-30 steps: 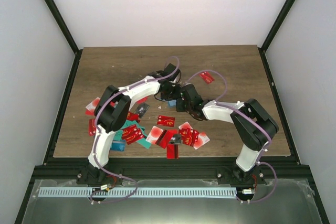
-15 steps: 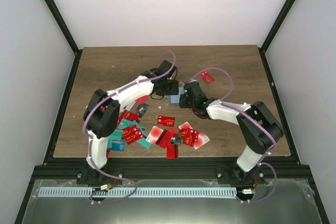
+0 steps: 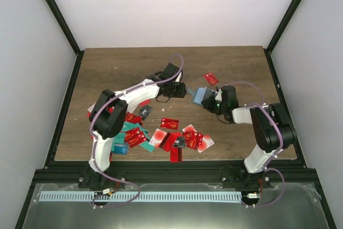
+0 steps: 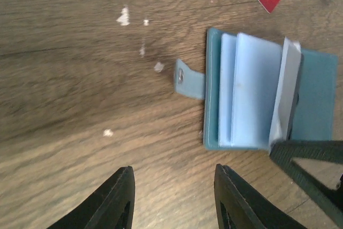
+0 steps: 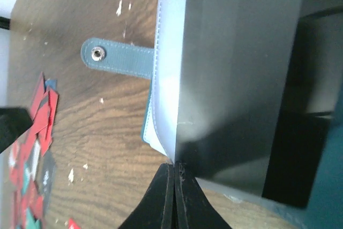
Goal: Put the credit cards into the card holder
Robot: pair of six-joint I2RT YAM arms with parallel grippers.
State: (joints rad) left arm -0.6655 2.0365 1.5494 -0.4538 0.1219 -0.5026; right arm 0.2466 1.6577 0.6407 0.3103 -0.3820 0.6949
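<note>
Top, left-wrist and right-wrist views of a brown wooden table (image 3: pixel 118 68). Compared with one second before, the small teal-blue folding card holder (image 4: pixel 252 95), of soft material with pale blue inner panels, has shifted to the right. It lay under the two meeting wrists and now rests right of table centre, between them. The right arm has drawn back toward its own side, while the left arm has stayed extended across the middle.

The right gripper (image 5: pixel 174 186) has its fingers pressed together, pinching the edge of one pale inner panel and lifting it off the rest of the holder. The left gripper (image 4: pixel 174 199) has its fingers spread above bare wood near the holder's strap (image 4: pixel 190 79), touching nothing. The scattered thin rectangular credit cards (image 3: pixel 171 138), mostly red with some teal, lie unchanged in a loose heap near the front edge, well apart from the holder. One lone red card marked VIP (image 3: pixel 211 79) has kept its place just beyond the holder.

From above, the right wrist covers the holder's right part. In the right-wrist view, the raised panel fills most of the frame, blurred, with shadow behind it. Whether any card sits inside cannot be told. The top edge of the left-wrist view cuts off the lone red card.
</note>
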